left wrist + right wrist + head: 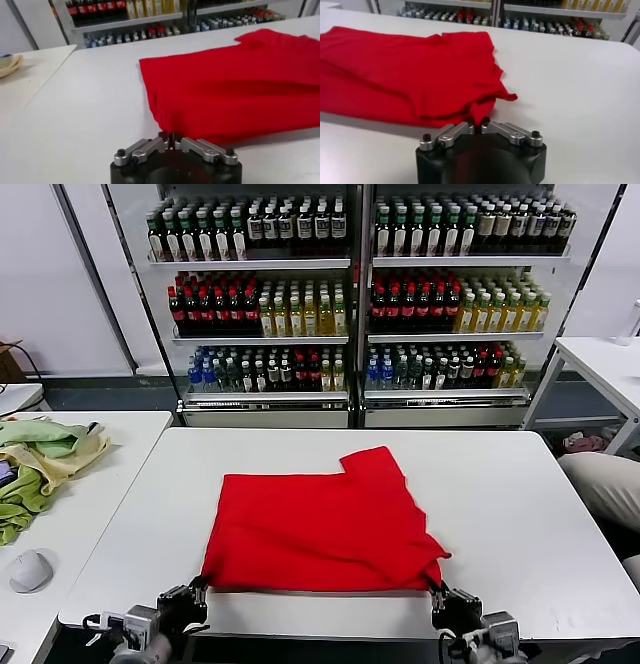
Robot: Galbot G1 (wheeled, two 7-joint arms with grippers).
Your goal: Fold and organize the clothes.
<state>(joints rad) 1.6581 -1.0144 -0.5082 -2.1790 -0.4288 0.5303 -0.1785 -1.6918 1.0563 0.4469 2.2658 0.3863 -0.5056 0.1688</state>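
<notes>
A plain red T-shirt (320, 524) lies folded on the white table (520, 544), one sleeve sticking out toward the far side. My left gripper (200, 586) is shut on the shirt's near left corner; the left wrist view shows the shirt (235, 85) with the gripper (170, 136) pinching its edge. My right gripper (438, 590) is shut on the near right corner; the right wrist view shows the shirt (405, 70) and the gripper (477, 123) with red cloth between its jaws. No bear print shows.
A side table (90, 504) at the left holds pale green and yellowish cloths (40, 454) and a computer mouse (30, 570). Drink shelves (350, 304) stand behind. Another white table (610, 364) is at the far right.
</notes>
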